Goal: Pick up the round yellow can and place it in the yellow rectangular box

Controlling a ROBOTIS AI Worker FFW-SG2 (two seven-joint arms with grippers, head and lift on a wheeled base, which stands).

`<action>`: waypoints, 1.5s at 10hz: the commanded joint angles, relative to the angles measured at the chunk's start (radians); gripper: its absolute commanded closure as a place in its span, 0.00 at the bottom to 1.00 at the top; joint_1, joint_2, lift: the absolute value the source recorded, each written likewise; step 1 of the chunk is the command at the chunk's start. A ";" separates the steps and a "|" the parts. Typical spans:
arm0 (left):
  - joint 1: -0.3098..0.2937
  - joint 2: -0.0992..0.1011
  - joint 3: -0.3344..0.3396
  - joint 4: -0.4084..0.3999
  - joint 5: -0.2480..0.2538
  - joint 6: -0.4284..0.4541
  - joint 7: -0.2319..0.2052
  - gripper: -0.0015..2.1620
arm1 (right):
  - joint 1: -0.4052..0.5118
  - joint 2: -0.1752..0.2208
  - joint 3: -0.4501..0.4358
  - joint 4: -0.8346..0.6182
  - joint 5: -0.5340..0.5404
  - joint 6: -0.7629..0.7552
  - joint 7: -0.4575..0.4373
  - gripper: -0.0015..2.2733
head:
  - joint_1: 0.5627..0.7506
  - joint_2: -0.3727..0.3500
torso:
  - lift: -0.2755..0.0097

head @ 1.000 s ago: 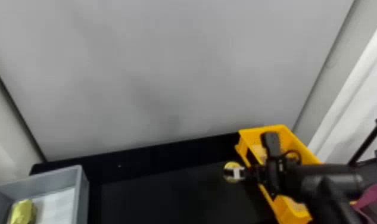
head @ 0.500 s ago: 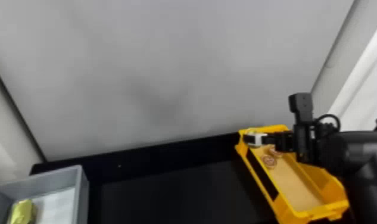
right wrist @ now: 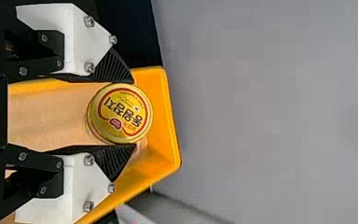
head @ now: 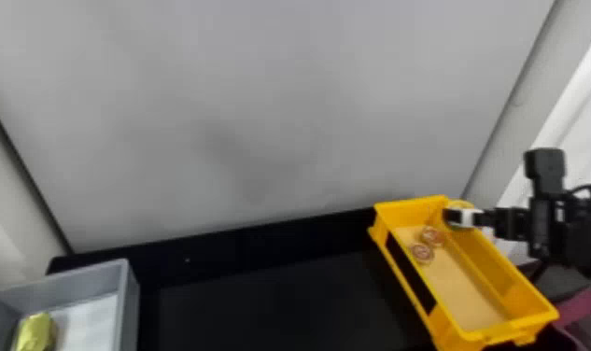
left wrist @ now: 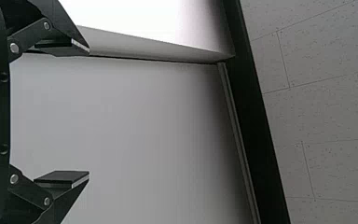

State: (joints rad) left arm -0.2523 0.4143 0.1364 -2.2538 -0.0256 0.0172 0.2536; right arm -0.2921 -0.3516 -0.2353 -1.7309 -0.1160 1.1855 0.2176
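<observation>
Right tool tight around round yellow can over yellow box, left tool wide

Gray bin at L end of blk table, w/ yellow-green packet & white sheet inside. Gray panel behind. Maroon item, lower R.

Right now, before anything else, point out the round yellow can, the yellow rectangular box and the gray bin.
Round yellow can (right wrist: 123, 113): right wrist view, on its lid.
Yellow rectangular box (head: 408, 213): head view, inner face of its far wall.
Gray bin (head: 74, 289): head view, inner face of its far wall.
</observation>
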 commanded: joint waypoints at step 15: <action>-0.036 -0.005 -0.040 0.025 -0.002 -0.020 -0.016 0.15 | -0.058 -0.032 -0.091 0.786 -0.097 -0.510 0.069 0.29 | 0.23 0.40 | 0.96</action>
State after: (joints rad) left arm -0.2848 0.4113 0.1010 -2.2308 -0.0276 -0.0017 0.2386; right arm -0.3369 -0.3813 -0.3300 -0.9641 -0.2123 0.6814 0.2880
